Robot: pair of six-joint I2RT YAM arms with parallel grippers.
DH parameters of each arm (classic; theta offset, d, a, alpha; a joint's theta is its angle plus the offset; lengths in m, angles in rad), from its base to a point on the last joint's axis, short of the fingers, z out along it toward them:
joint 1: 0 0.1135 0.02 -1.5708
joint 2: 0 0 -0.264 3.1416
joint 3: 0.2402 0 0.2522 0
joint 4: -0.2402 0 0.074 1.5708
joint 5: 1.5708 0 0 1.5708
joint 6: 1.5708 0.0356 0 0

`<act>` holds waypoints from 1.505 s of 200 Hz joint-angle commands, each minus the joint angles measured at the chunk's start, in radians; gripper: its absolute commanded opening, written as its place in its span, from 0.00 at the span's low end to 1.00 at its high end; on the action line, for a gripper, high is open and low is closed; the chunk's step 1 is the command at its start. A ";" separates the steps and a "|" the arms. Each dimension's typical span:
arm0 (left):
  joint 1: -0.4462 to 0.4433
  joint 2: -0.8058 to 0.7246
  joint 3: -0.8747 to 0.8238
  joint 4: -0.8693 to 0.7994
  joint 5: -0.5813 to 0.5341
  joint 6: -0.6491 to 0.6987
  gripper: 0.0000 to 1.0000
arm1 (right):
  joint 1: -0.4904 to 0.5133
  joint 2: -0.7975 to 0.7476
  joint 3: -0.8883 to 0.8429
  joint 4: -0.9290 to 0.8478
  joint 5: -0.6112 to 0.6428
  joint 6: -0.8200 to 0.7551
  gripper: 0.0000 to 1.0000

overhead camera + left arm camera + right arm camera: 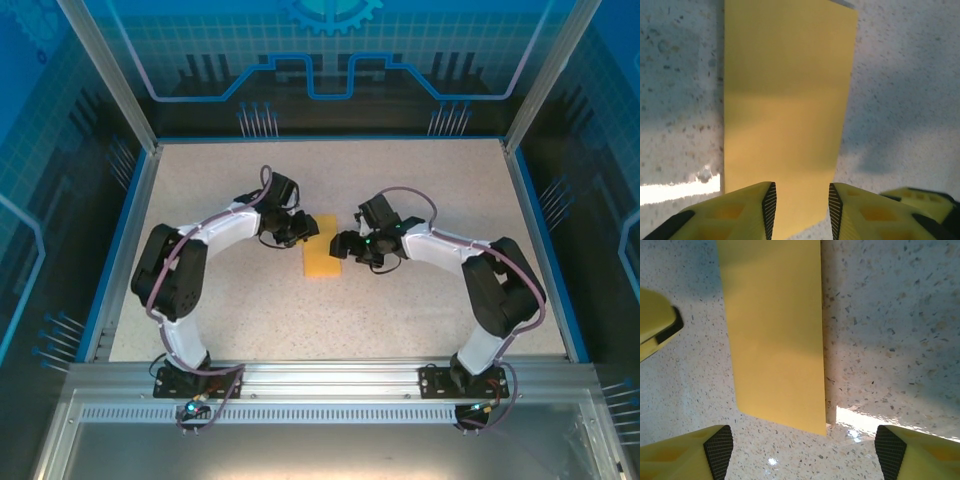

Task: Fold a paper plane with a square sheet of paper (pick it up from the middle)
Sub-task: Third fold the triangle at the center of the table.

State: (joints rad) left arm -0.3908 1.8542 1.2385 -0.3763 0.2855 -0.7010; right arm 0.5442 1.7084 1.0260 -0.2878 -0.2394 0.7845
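The orange-yellow sheet of paper [320, 252] lies flat on the speckled table as a narrow rectangle, about half as wide as it is long. My left gripper [298, 228] hovers over its left edge, near the far end. In the left wrist view the sheet [785, 100] runs under the left gripper [801, 206], whose jaws stand a little apart with nothing pinched. My right gripper [347, 246] sits just right of the sheet. In the right wrist view the right gripper [805, 452] is wide open over bare table, with the sheet [775, 335] just ahead. A paper plane is out of view.
The table [420, 180] is walled by a blue rim and an aluminium frame. One left finger [655, 322] shows at the left of the right wrist view, and a right finger [920, 197] at the bottom right of the left wrist view. Open table lies behind and in front of the sheet.
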 commanded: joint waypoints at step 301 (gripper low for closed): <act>0.064 0.026 -0.048 0.184 0.143 -0.041 0.40 | 0.049 0.103 0.073 -0.132 -0.108 0.057 0.03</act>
State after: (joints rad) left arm -0.3355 1.9762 1.2407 -0.2672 0.3256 -0.7105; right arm 0.5846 1.8423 1.1046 -0.3481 -0.3298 0.8986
